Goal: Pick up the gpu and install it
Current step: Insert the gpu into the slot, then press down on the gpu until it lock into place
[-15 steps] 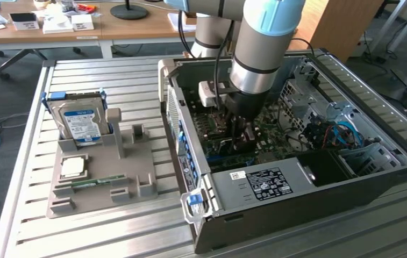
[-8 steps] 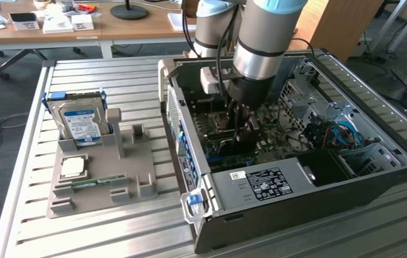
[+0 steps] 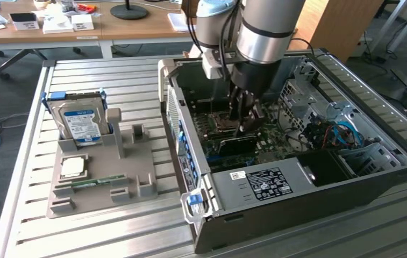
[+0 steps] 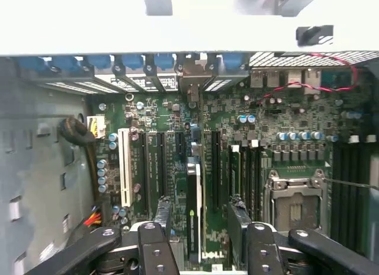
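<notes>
Slatted metal tabletop (image 3: 102,236) carries everything. Left of the open computer case (image 3: 375,177) in the exterior view, a grey holder (image 3: 102,177) keeps the hard drive (image 3: 81,121), a processor (image 3: 72,166) and a RAM stick (image 3: 95,183). Inside the case, the gripper (image 4: 201,224) is spread wide, its fingers (image 4: 163,213) flanking the gpu (image 4: 193,210), seated upright in the motherboard (image 4: 284,109), its long axis between them, apparently released

The gripper (image 3: 246,119) is seen lowered inside the open computer case (image 3: 375,166) at frame centre, above the gpu (image 3: 233,144) on the motherboard (image 3: 275,145).
</notes>
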Robot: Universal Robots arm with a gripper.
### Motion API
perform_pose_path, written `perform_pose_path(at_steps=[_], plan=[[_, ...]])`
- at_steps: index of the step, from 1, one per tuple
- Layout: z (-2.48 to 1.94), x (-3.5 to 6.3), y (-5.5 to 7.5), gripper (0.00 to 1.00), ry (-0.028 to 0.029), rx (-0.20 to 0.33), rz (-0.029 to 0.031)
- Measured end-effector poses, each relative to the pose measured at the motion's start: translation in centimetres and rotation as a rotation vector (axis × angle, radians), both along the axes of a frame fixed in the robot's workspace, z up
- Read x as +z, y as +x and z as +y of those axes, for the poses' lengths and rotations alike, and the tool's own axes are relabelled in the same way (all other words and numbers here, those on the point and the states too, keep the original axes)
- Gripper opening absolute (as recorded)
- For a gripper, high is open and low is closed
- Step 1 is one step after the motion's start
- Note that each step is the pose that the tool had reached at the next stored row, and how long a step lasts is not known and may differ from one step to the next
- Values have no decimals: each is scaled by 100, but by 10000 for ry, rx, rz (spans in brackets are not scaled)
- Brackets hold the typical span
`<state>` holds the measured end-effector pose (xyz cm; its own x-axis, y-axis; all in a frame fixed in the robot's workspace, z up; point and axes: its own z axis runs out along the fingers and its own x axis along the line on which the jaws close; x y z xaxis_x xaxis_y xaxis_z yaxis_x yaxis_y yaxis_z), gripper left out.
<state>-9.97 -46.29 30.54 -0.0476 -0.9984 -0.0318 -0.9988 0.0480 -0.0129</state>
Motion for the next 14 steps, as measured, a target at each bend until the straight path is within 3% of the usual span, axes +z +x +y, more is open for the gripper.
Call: perform_pose_path(at_steps=[5,14], plan=[[0,107,0,51,1,0,-13],[0,111,0,51,2,-1,-17]])
